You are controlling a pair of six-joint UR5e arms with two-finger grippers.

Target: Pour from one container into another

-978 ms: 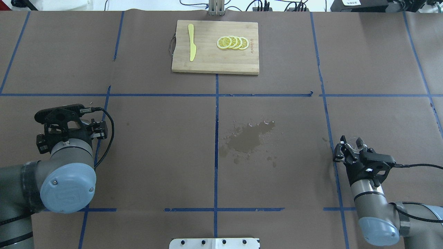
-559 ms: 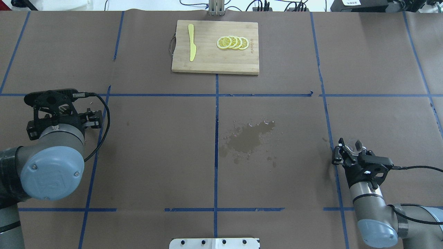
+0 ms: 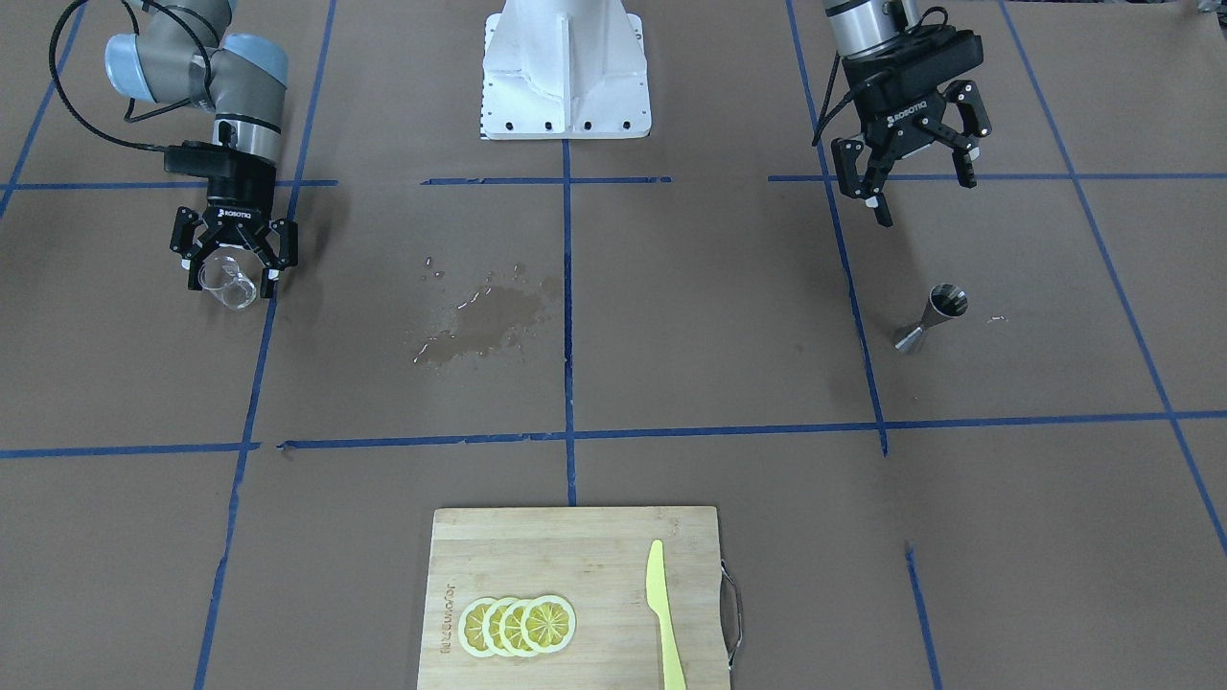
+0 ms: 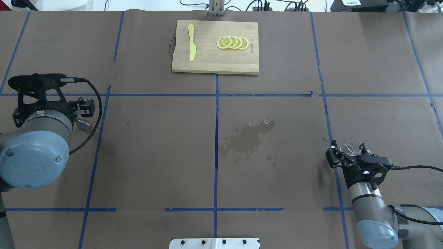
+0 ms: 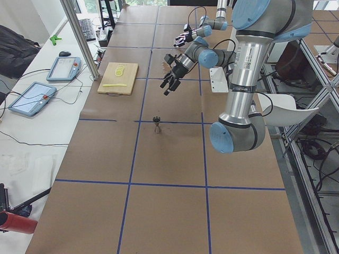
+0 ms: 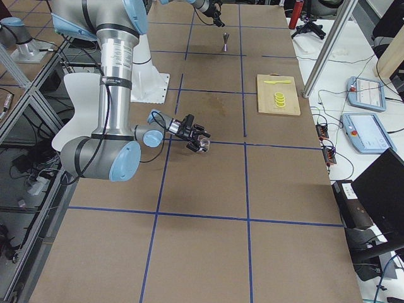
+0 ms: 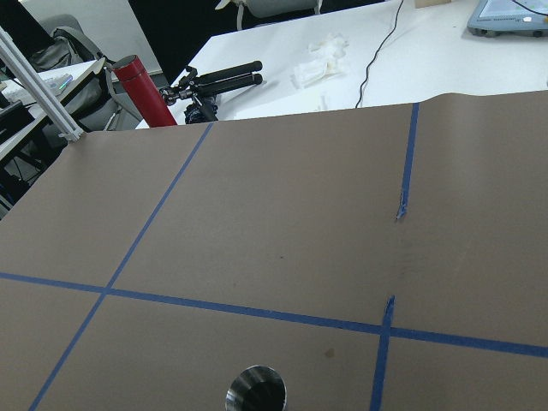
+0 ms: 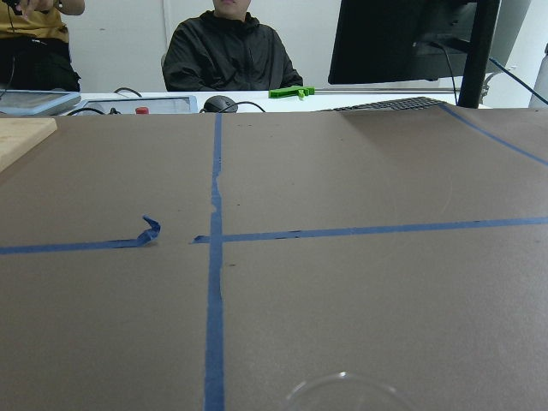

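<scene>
The clear glass cup [image 3: 228,285] stands on the brown paper at the robot's right side, also visible from overhead [image 4: 350,146]. My right gripper [image 3: 234,271] is low around it, open, with fingers apart on either side; only the cup's rim [image 8: 342,390] shows in the right wrist view. The steel jigger [image 3: 930,316] stands upright on the table at the robot's left. My left gripper [image 3: 920,192] hangs open above and behind the jigger, holding nothing. From overhead the left arm partly hides the jigger [image 4: 82,123]; its rim [image 7: 257,392] shows in the left wrist view.
A wet spill [image 4: 247,138] darkens the paper right of centre. A wooden cutting board [image 4: 207,65] at the far side carries lemon slices [image 4: 232,42] and a yellow knife [image 4: 191,42]. The white robot base [image 3: 566,67] is at the near edge. Operators sit beyond the table.
The left arm has drawn back toward the table's left edge, and the jigger now shows beside it. The right gripper's fingers have spread apart around the cup.
</scene>
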